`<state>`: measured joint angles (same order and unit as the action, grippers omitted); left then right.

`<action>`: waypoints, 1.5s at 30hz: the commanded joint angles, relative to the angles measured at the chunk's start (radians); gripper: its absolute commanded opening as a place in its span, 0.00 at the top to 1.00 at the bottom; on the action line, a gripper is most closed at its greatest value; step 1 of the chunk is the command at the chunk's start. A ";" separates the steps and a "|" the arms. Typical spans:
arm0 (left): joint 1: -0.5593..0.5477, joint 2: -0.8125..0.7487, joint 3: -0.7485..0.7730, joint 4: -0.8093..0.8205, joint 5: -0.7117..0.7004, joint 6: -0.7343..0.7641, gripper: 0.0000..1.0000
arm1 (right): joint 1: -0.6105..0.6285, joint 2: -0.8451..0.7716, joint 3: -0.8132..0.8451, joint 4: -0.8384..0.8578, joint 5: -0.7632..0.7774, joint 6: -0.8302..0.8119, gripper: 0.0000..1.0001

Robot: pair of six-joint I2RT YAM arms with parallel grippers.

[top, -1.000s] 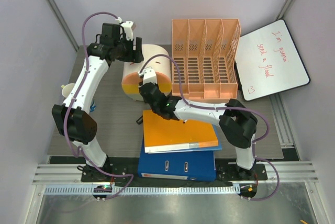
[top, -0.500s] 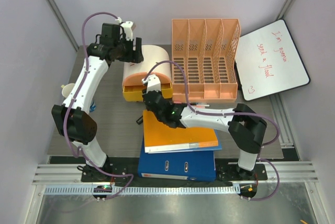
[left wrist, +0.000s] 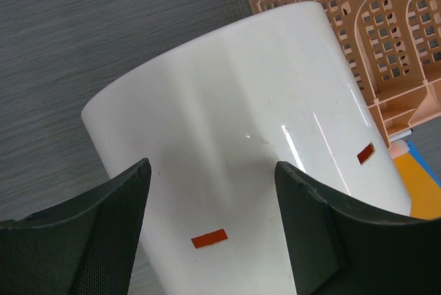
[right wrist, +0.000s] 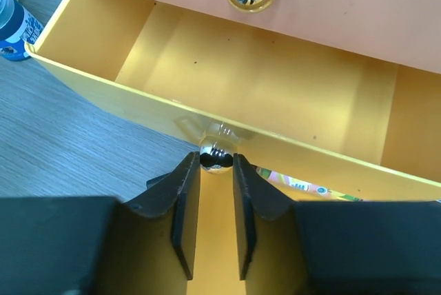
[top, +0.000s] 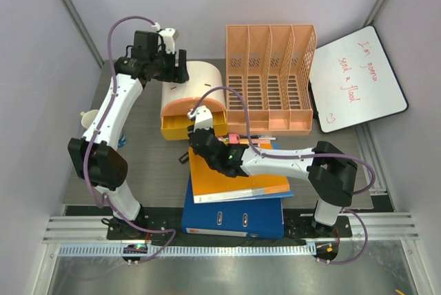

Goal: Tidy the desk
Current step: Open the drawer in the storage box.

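The desk (top: 148, 164), a dark grey wood-grain top, fills the middle of the overhead view, with a metal rail along its 6 o'clock edge where both arms are bolted. Nearest that edge, a blue binder (top: 234, 218) lies flat, and an orange folder (top: 238, 178) rests on top of it, slightly skewed.

Just past the folder, toward 11 o'clock, the right gripper (right wrist: 216, 164) is clamped on a chrome knob (right wrist: 216, 155), one finger on each side of it. The knob sits on the front of a yellow drawer (right wrist: 241, 81), which stands slid out of its unit with its inside bare. At 9 o'clock from the drawer, a blue-labelled bottle (right wrist: 15, 27) lies on the desk.

Beyond, the left gripper (left wrist: 210, 178) hangs over the rounded white top of the drawer unit (left wrist: 241, 150) with its jaws wide apart. I cannot tell whether they touch it.

At 12 to 1 o'clock stands a peach four-slot file rack (top: 270, 78), just beside the unit. At 2 o'clock, a whiteboard (top: 358, 78) with red writing lies at the desk's far right corner.
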<state>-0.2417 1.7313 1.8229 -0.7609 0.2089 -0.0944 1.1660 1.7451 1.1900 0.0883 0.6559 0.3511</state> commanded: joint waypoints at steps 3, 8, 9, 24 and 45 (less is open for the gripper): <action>-0.001 -0.027 0.001 -0.028 -0.014 0.018 0.27 | 0.027 -0.036 -0.021 -0.082 -0.038 0.037 0.61; -0.001 -0.024 0.010 -0.034 -0.016 0.022 0.27 | 0.027 -0.126 -0.006 -0.146 -0.007 -0.004 0.59; -0.001 -0.024 0.010 -0.034 -0.016 0.021 0.27 | 0.024 -0.145 -0.001 -0.151 0.008 -0.017 0.59; -0.001 -0.022 0.032 -0.046 -0.020 0.021 0.27 | -0.167 -0.090 0.244 -0.209 -0.117 -0.110 0.59; -0.001 -0.021 0.032 -0.041 -0.028 0.027 0.27 | -0.197 0.043 0.281 -0.263 -0.234 -0.048 0.63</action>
<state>-0.2417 1.7313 1.8305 -0.7784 0.2005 -0.0921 0.9768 1.7744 1.4216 -0.1612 0.4561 0.2687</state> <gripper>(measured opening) 0.731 0.376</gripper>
